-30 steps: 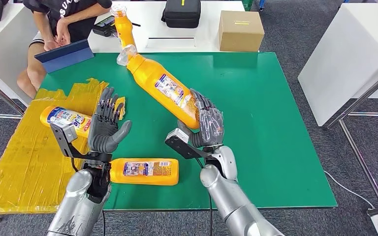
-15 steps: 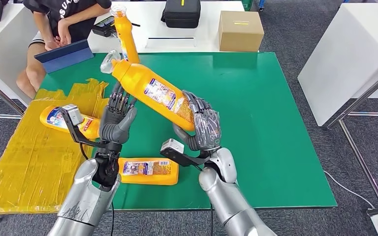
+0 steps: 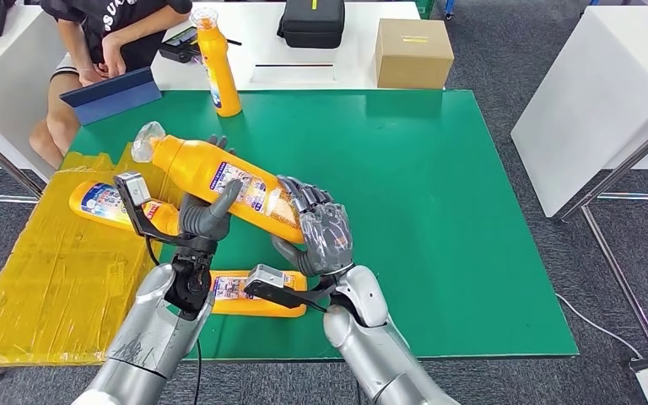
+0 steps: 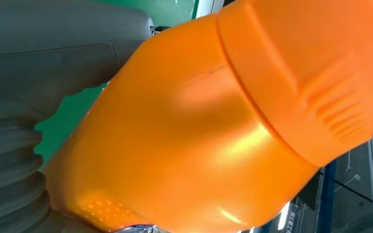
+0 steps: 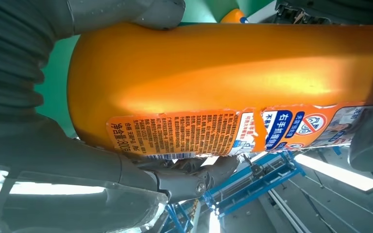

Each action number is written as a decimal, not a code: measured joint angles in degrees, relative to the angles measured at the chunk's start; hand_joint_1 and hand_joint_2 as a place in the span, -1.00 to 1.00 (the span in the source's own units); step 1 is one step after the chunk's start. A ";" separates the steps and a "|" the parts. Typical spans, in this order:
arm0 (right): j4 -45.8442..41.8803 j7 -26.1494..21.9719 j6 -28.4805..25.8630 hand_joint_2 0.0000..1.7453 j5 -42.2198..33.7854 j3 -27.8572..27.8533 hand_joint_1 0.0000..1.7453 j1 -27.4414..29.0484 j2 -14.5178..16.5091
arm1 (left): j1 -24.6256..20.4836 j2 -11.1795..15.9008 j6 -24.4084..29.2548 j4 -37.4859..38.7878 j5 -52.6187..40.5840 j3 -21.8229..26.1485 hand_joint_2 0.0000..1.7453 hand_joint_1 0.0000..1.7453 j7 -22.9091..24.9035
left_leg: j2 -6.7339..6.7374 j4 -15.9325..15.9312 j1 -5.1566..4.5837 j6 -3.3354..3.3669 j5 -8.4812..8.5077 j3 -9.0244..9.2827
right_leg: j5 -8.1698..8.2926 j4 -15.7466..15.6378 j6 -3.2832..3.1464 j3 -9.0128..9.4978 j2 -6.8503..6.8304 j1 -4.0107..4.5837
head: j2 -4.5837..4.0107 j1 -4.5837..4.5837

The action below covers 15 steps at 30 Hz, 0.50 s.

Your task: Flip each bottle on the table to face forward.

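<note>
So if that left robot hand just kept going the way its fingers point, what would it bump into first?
It already touches the held bottle, gripped with the right robot hand. Past it, the left robot hand probably aims toward the upright bottle; depth is unclear.

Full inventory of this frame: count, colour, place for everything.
orange bottles: 4; one standing at the far table edge, one held tilted, one lying on the yellow sheet, one lying near the front edge
green table: 1
yellow sheet: 1, crumpled, left side
cardboard box: 1, brown, white desk behind
black case: 1, same desk
person: 1, seated far left
left robot hand: grey, holds the tilted bottle
right robot hand: holds it too
</note>
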 joint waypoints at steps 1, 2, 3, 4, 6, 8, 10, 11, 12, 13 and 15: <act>0.26 0.34 -0.16 1.00 0.17 0.38 1.00 -0.01 0.00 | -0.03 0.03 -0.05 0.25 0.27 -0.06 1.00 -1.00 -0.05 | 0.00 0.00 0.00 0.00 0.00 0.00 | 0.00 0.00 0.00 0.00 0.00 0.00 | 0.00 -0.01; 0.53 0.62 -0.31 1.00 0.26 0.75 1.00 -0.01 0.00 | -0.04 0.04 -0.11 0.46 0.45 -0.10 1.00 -1.00 -0.11 | 0.00 0.00 0.00 0.00 0.00 0.00 | 0.00 0.00 0.00 0.00 0.00 0.00 | 0.00 -0.01; 0.81 0.84 -0.44 1.00 0.31 1.11 1.00 -0.01 0.00 | -0.05 0.04 -0.15 0.66 0.67 -0.14 1.00 -1.00 -0.18 | 0.00 0.00 0.00 0.00 0.00 0.00 | 0.00 0.00 0.00 0.00 0.01 0.00 | 0.00 -0.01; 1.09 1.01 -0.52 1.00 0.32 1.45 1.00 -0.01 0.00 | -0.05 0.05 -0.17 0.86 0.83 -0.17 1.00 -1.00 -0.23 | 0.01 0.00 0.00 0.00 0.00 0.00 | 0.00 0.00 0.00 0.00 0.01 0.00 | 0.00 -0.01; 1.58 1.25 -0.58 1.00 0.26 1.96 1.00 -0.06 0.00 | -0.05 0.09 -0.18 1.17 1.05 -0.19 1.00 -1.00 -0.31 | 0.01 0.00 0.00 0.00 0.00 0.00 | 0.00 0.00 0.00 0.00 0.01 0.00 | 0.00 -0.01; 2.01 1.44 -0.58 1.00 0.17 2.28 1.00 -0.14 0.00 | -0.06 0.14 -0.18 1.45 1.18 -0.19 1.00 -1.00 -0.33 | 0.00 0.00 -0.01 0.00 0.00 0.00 | 0.00 0.00 0.00 0.00 0.01 0.00 | 0.00 -0.01; 2.52 1.82 -0.58 1.00 -0.07 2.78 1.00 -0.30 0.00 | -0.09 0.17 -0.14 1.69 1.43 -0.15 1.00 -1.00 -0.36 | 0.00 0.00 -0.01 0.00 0.00 0.00 | 0.00 0.00 0.00 0.00 0.00 0.00 | 0.00 -0.01; 2.83 2.10 -0.58 1.00 -0.26 3.16 1.00 -0.43 0.00 | -0.12 0.19 -0.10 1.80 1.59 -0.10 1.00 -1.00 -0.38 | 0.00 0.00 -0.01 0.00 0.00 0.00 | 0.00 0.00 0.00 0.00 0.01 0.00 | 0.00 -0.01; 3.18 2.44 -0.58 1.00 -0.47 3.65 1.00 -0.60 0.00 | -0.14 0.21 -0.08 1.90 1.79 -0.02 1.00 -1.00 -0.39 | 0.00 0.00 -0.01 0.00 0.00 0.00 | 0.00 0.00 0.00 0.00 0.01 0.00 | 0.00 -0.01; 3.53 2.81 -0.58 1.00 -0.68 4.18 1.00 -0.76 0.00 | -0.16 0.23 -0.06 1.98 2.01 0.08 1.00 -1.00 -0.42 | 0.01 0.00 0.00 0.00 0.00 0.00 | 0.00 0.00 0.00 0.00 0.01 0.00 | 0.00 -0.01; 4.18 3.47 -0.58 1.00 -1.02 5.22 1.00 -1.04 0.01 | -0.16 0.28 -0.07 2.10 2.47 0.32 1.00 -1.00 -0.50 | 0.01 0.00 0.00 0.00 0.00 0.01 | 0.00 0.00 0.00 0.00 0.01 0.00 | 0.00 -0.01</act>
